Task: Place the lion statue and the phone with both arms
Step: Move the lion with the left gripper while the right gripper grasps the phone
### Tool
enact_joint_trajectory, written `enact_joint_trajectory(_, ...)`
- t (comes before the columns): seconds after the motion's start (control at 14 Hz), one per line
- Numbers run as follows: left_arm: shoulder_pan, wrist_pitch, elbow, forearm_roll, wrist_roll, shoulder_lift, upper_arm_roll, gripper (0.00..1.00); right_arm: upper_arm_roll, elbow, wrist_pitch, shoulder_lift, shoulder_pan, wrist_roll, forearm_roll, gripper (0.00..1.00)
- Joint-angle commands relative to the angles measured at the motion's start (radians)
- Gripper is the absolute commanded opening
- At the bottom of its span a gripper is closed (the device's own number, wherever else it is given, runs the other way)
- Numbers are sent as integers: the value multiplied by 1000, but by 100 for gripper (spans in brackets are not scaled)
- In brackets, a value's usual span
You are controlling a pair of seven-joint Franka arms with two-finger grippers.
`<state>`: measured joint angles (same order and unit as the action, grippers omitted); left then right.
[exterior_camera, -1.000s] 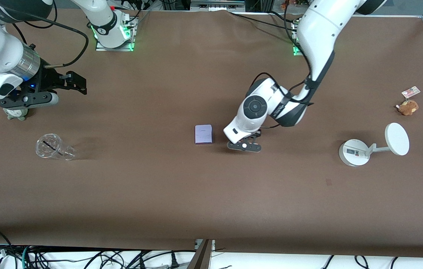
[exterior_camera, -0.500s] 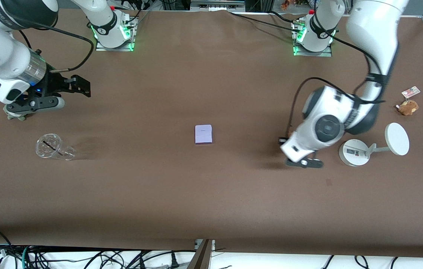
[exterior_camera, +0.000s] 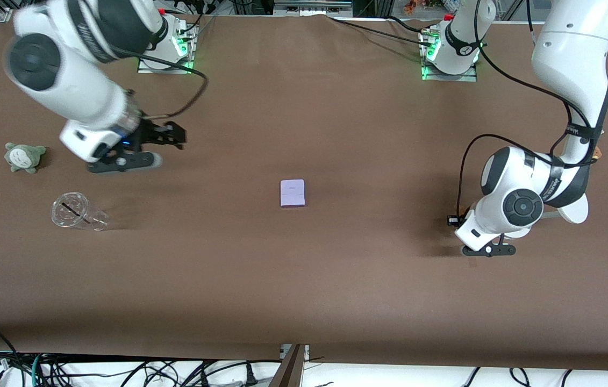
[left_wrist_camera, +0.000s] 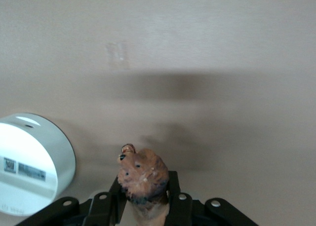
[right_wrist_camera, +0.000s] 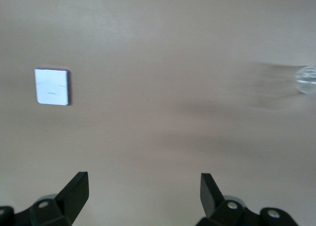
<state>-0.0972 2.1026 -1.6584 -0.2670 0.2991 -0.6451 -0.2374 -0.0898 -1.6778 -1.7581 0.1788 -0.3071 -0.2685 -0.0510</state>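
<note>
The phone (exterior_camera: 292, 193), a flat pale lavender block, lies on the brown table near its middle. It also shows in the right wrist view (right_wrist_camera: 52, 87). My left gripper (exterior_camera: 489, 250) is shut on the lion statue (left_wrist_camera: 143, 179), an orange-brown figurine with a darker mane, gripped between the fingers (left_wrist_camera: 174, 194). It hangs low over bare table beside the white stand. In the front view the wrist hides the lion. My right gripper (exterior_camera: 123, 161) is open and empty, over the table between the grey-green plush and the phone; its open fingers (right_wrist_camera: 76, 189) show in the right wrist view.
A white round-based stand (left_wrist_camera: 29, 169) is close by the left gripper; its disc (exterior_camera: 578, 212) peeks out from under the left arm. A grey-green plush (exterior_camera: 24, 156) and a clear cup standing upright are toward the right arm's end.
My left gripper has carried the lion from beside the phone toward the left arm's end, up to the white stand. My right gripper has moved off the grey-green plush toward the phone.
</note>
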Motion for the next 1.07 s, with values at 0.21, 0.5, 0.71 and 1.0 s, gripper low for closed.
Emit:
enact_joint_trajectory(0.21,-68,42,-15,-6,-67,-11,-20,69,5,61,-170,207,-170,-239,2,100)
enact_joint_trajectory(0.5,-65,-10,5,52,-67,25,-22,100,5,153,-294,395,-263,-271,3,100)
enact_joint_trajectory(0.71,-58,-119,55,49,-70,93,-39,100,4,153,-434,470,-279,-256,8,100)
enact_joint_trajectory(1.0,-58,-339,248,46,-75,143,-69,100,5,153,-586,559,-319,-261,16,100)
